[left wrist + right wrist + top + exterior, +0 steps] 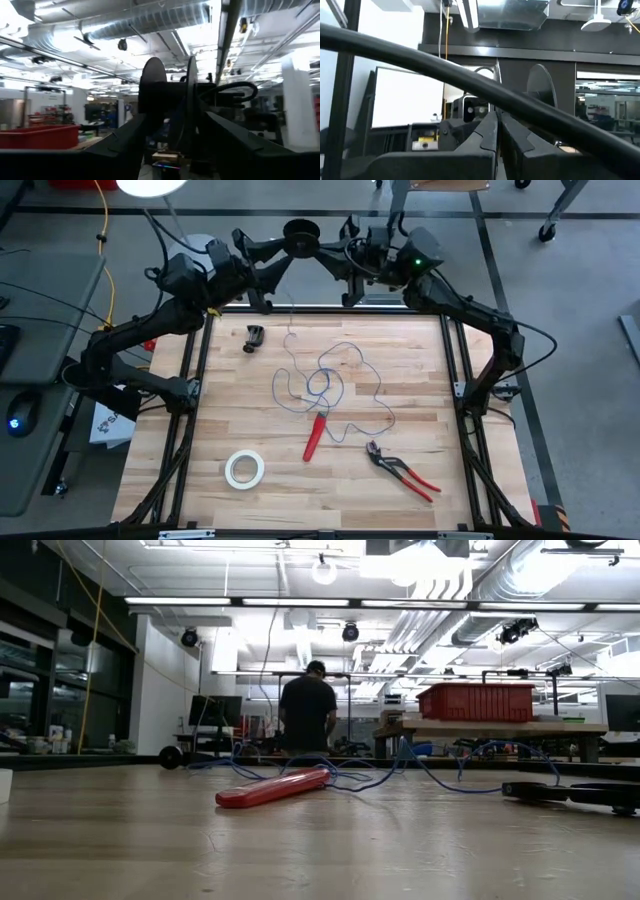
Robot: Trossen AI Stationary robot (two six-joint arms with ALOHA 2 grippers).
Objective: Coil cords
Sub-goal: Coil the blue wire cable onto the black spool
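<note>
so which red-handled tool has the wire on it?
The red-handled utility knife mid-table; the blue wire runs across its upper end. The pliers lie clear, nearer the right side.

Both arms are matte black, built of chunky angular joints, with black cables looping along them; a green light [416, 261] glows on the right arm.

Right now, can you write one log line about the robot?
left gripper: part open around black spool | right gripper: shut on spool | blue wire: loose loops on table

One wire [335, 385], one spool [299, 232], one tape roll [244, 469], one pliers [400, 470].
</note>
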